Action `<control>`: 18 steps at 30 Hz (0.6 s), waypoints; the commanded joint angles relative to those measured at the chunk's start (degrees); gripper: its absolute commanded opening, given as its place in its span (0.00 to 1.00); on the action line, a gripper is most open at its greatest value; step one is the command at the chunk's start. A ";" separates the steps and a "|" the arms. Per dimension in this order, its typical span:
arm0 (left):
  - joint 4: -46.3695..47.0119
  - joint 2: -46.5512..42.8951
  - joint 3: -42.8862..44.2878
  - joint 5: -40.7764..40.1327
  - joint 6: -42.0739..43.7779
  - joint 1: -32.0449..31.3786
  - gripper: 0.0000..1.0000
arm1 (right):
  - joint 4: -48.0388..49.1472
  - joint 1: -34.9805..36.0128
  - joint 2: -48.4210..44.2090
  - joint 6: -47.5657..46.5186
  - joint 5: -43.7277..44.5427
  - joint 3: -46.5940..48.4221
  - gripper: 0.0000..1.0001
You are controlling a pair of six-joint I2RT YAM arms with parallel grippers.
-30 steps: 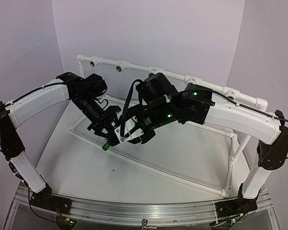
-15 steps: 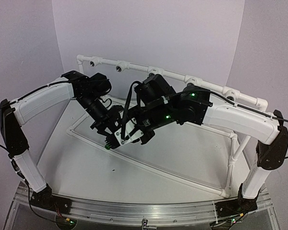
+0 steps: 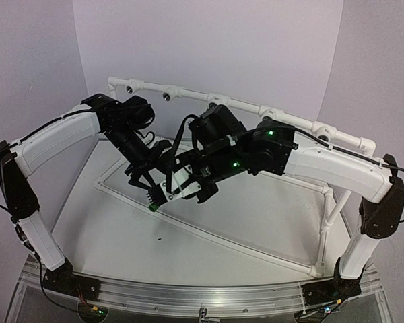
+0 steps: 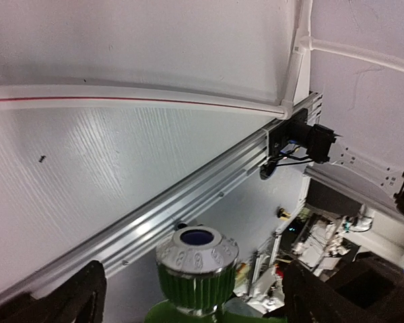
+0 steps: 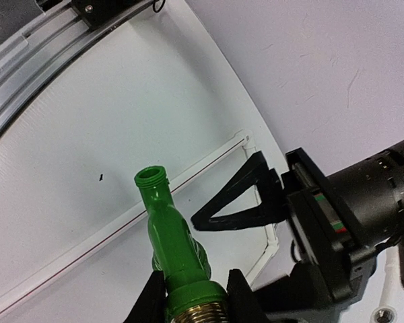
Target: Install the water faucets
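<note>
L claw (image 4: 193,277): jaws now sprung wide apart. A sec ago they were pinched in on the tap (image 4: 196,259); now its fingers (image 4: 74,299) stand clear on either side, nothing touching. From overhead it's also backed off a bit, up and away.

R claw (image 5: 195,291): closed in tighter over the same sec, clamped on the tap's green body just above the metal thread. The green spout end sticks out free in front.

So the handover's done, I'd say. Tap has gone L to R and R alone carries it, in the air over the table (image 3: 121,235), left of centre.

For the job: prob. a regrip to get a better hold for fitting. Tap isn't in any socket yet. The white pipe rail (image 3: 256,108) w/ open sockets runs along the back, well apart from it.

Next, prob.: L clears out and R swings the tap to a socket. Risk: the hold is short and near one end, so the tap could twist when pushed in.
</note>
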 commanded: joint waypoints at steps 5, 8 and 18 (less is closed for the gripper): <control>5.87 -14.20 2.49 -13.50 1.45 8.36 1.00 | 0.11 -2.32 -2.67 16.35 -4.13 2.62 0.00; 18.21 -23.58 -4.94 -18.31 0.44 11.24 1.00 | 0.14 -3.65 -2.90 23.82 -7.48 4.66 0.00; 34.30 -37.39 -16.10 -6.86 9.15 11.39 0.96 | 1.76 -11.11 2.46 54.89 -23.06 21.57 0.00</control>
